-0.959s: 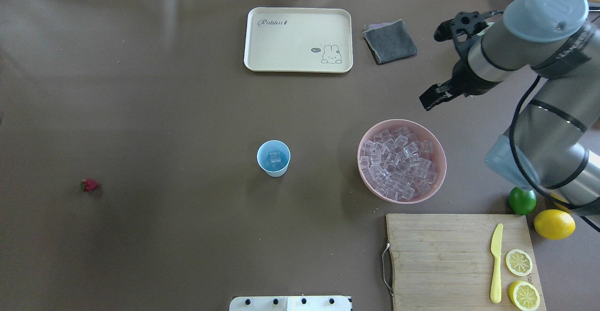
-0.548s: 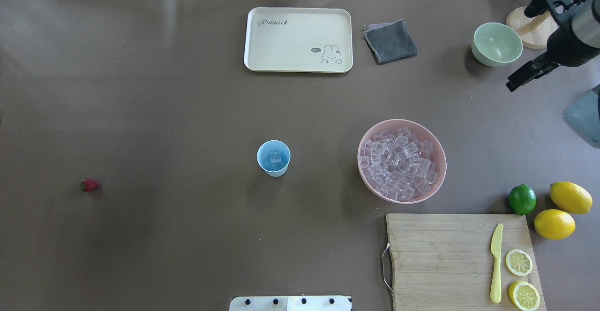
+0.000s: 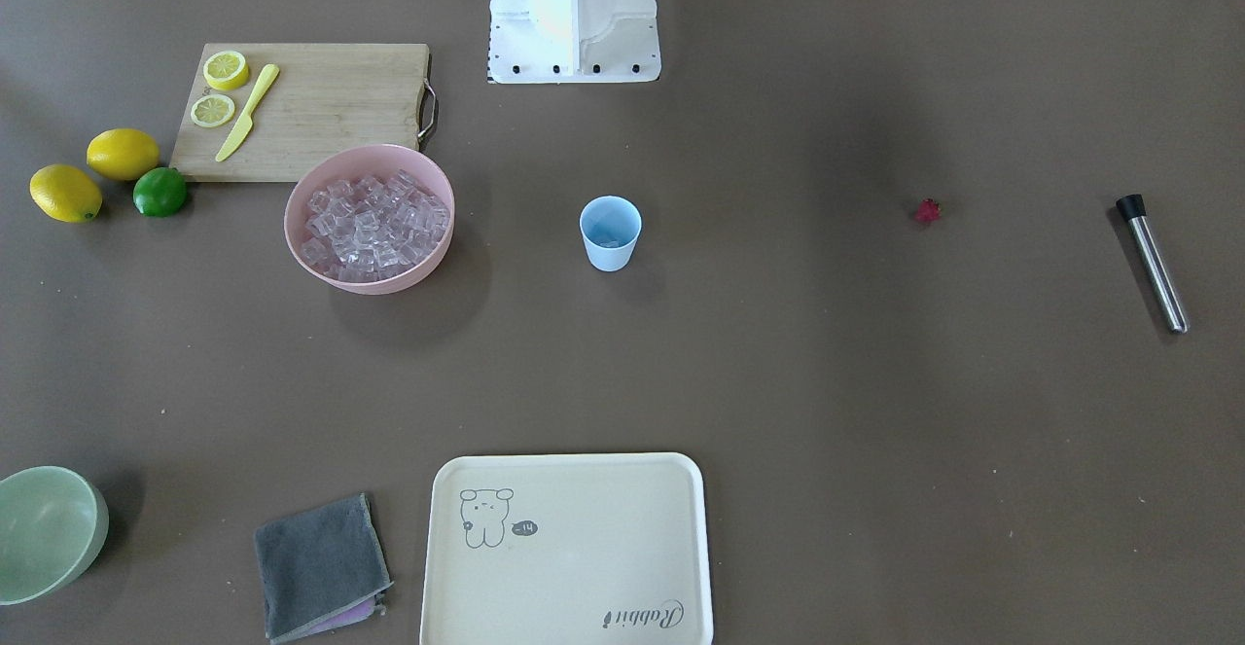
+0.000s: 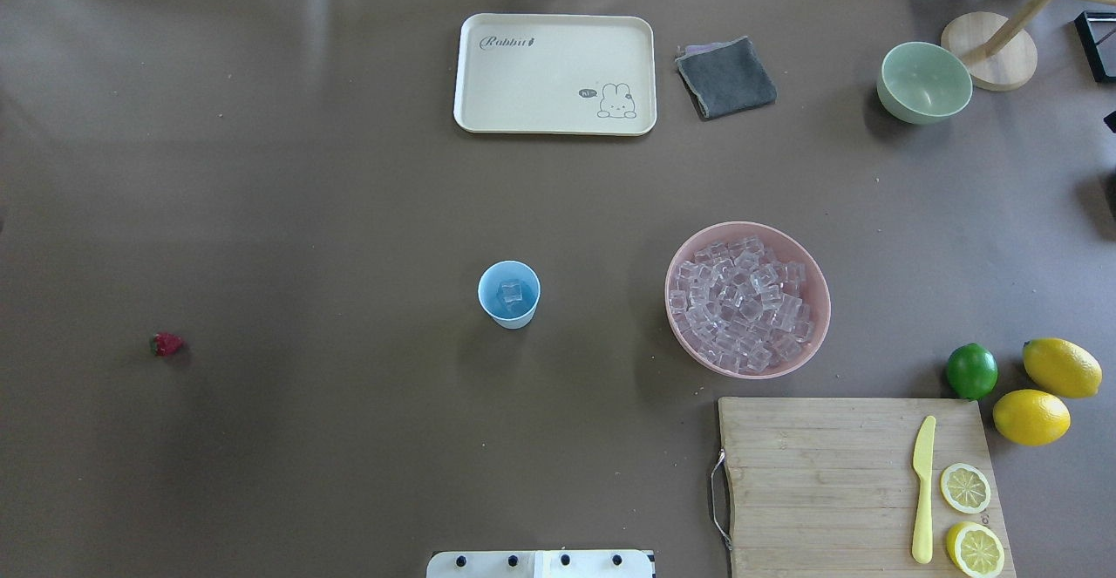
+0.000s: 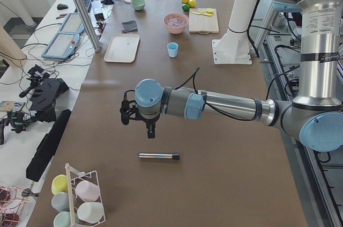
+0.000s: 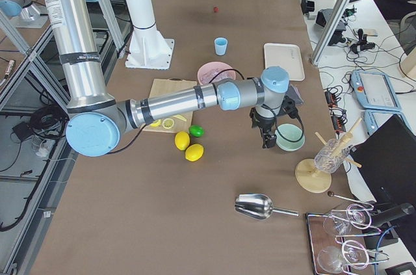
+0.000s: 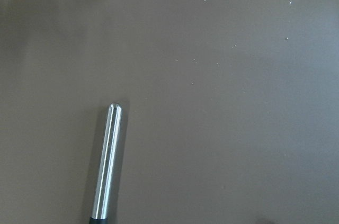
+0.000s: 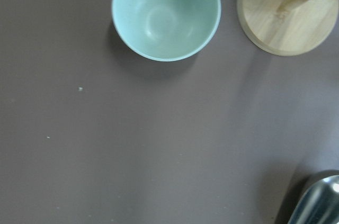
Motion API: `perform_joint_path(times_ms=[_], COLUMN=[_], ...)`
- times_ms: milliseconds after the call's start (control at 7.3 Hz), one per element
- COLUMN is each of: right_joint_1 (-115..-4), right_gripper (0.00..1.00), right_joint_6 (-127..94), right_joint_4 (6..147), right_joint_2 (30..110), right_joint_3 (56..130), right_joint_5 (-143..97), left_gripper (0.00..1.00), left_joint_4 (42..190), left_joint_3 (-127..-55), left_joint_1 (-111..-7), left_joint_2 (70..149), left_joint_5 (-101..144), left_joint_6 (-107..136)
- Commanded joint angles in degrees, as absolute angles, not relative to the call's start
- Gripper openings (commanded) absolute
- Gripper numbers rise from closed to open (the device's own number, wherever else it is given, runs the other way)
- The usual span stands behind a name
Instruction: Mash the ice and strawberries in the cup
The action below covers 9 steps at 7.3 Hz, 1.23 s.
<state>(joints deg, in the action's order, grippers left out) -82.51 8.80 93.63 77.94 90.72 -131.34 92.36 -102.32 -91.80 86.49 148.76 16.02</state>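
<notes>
The light-blue cup stands mid-table with a little ice inside it. More ice fills the pink bowl to its right. The strawberry lies alone far to the left, also seen as a red speck in the front-facing view. My left gripper hangs well above a steel muddler off the table's left end. My right gripper hovers beside the pale green bowl. Both show only in the side views, so I cannot tell if they are open or shut.
A cream tray and grey cloth lie at the far side. A cutting board with a yellow knife and lemon halves, a lime and two lemons sit near right. A metal scoop lies beyond the wooden stand.
My right arm has swung away to the right and left the overhead view, uncovering the green bowl, the wooden stand and the second lemon. Nothing on the table moved.
</notes>
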Motion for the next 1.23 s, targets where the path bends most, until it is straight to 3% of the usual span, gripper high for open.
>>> perform_joint_path(times_ms=[0,411,685,1096], right_joint_1=[-87.0,-90.5,-90.4,-91.5], right_gripper=[1.00,1.00,1.00,1.00], right_joint_6=[9.9,19.7,13.4,13.3], right_joint_4=[94.1,91.7,93.9,96.1], right_joint_2=[74.4,75.6,72.6,72.8], right_joint_3=[82.2,81.6,77.5,78.5], right_joint_5=[-131.4,-129.4,-129.7,-130.4], left_gripper=[0.99,0.99,0.99,0.99], left_joint_4=[92.7,90.8,90.4,98.2], left_joint_3=[-104.2,-105.3,-107.0,-109.6], left_joint_1=[-91.6,-90.3,-90.1,-88.0], left_joint_2=[86.0,86.2,86.0,83.6], left_joint_5=[145.0,143.5,144.6,141.1], left_joint_6=[16.4,18.8,23.6,26.0])
